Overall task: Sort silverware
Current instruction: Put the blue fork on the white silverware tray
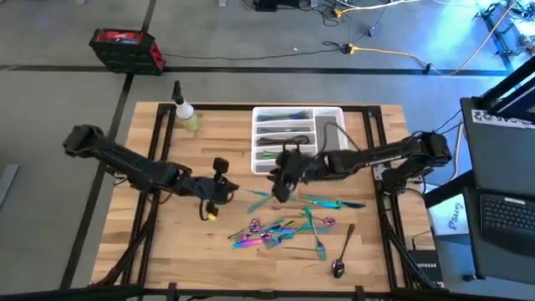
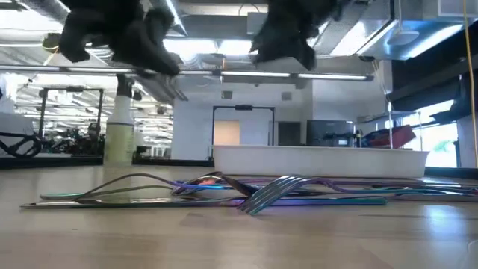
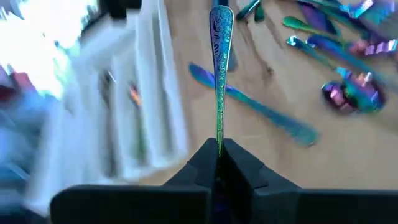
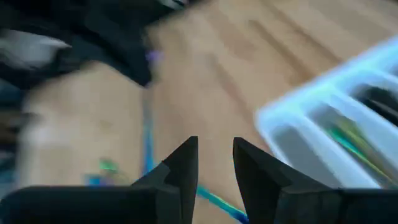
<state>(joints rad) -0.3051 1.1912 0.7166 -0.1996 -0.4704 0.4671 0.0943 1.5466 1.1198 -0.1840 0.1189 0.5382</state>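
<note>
Several iridescent pieces of silverware [image 1: 284,226] lie scattered on the wooden table, near its front. A darker spoon [image 1: 341,255] lies at their right. The white tray [image 1: 330,113] at the back holds a few pieces. My left gripper [image 1: 222,187] hovers left of the pile, shut on one rainbow piece [image 3: 221,74]. My right gripper [image 1: 282,186] hangs open just in front of the tray, above the pile's far edge, with nothing between its fingers [image 4: 186,165]. My left gripper pinches one slim rainbow piece between its two fingers at one end [image 3: 219,138]; the fingers hide that end. The piece runs straight out beyond the fingertips, its patterned handle end [image 3: 221,18] free. It is lifted clear of the table [image 2: 170,88].
A small spray bottle [image 1: 185,113] with yellowish liquid stands at the back left of the table. A laptop [image 1: 506,213] and papers sit beyond the table's right edge. Bare wood lies left of the pile and along the front.
</note>
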